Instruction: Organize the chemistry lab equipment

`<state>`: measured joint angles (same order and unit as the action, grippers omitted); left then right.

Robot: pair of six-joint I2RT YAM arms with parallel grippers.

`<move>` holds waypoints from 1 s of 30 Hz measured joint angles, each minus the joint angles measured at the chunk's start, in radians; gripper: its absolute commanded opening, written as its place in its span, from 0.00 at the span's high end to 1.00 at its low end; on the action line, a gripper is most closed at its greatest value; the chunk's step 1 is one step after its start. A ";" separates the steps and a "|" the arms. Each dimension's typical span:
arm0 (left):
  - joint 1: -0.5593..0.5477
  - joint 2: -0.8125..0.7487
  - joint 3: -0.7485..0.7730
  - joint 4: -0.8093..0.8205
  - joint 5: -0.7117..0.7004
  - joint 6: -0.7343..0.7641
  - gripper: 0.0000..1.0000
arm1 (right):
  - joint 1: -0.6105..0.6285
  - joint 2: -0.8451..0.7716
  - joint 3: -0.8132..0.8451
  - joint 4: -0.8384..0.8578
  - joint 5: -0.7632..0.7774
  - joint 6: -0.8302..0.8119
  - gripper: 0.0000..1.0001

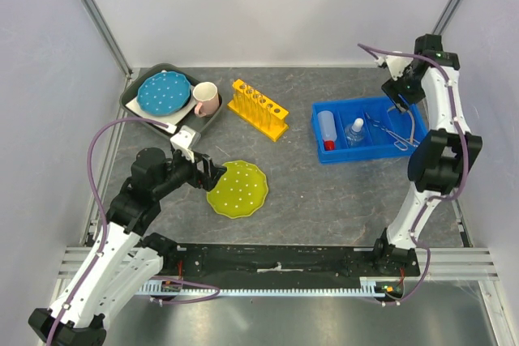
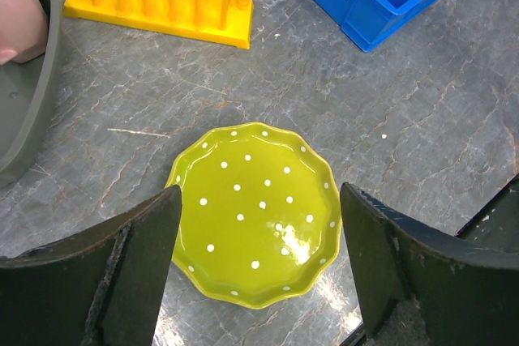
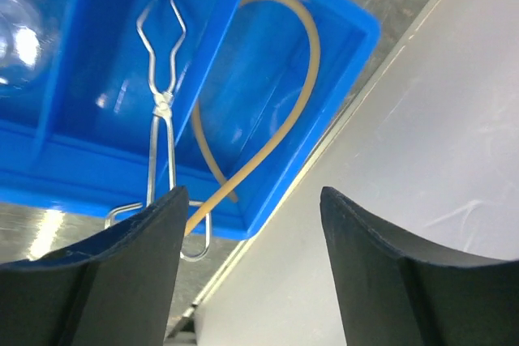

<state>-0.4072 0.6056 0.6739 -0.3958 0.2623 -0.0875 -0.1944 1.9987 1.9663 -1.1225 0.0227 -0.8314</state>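
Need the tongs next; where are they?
In the top view, the metal tongs lie in the blue bin at right, beside the tan tube.

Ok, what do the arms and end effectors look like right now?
White shells and black joints on left arm and right arm, a purple cable looping along each. Broad, flat black fingers, scuffed edges, on left end effector and right end effector.

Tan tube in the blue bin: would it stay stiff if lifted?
Probably not: the tan tube lies in a loose loop, so it would likely droop. It looks thin, so probably light. Its end lies beside the metal tongs, which it might drag.
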 measured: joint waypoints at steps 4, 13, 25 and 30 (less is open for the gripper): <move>0.000 -0.008 0.000 -0.001 -0.004 -0.003 0.00 | -0.005 -0.171 -0.075 0.074 -0.147 0.084 0.05; 0.034 0.002 0.068 -0.031 -0.020 -0.111 0.00 | -0.056 -0.721 -0.476 0.487 -0.373 0.452 0.02; 0.048 0.003 0.371 -0.140 -0.025 -0.257 0.00 | -0.077 -0.946 -0.664 0.731 -0.219 1.006 0.02; 0.048 -0.010 0.482 -0.219 -0.048 -0.246 0.00 | -0.077 -1.011 -0.694 0.733 -0.176 1.050 0.02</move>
<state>-0.3595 0.5957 1.1561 -0.6144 0.2138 -0.3340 -0.2714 0.9882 1.2720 -0.3893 -0.1535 0.2188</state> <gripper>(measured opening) 0.995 0.982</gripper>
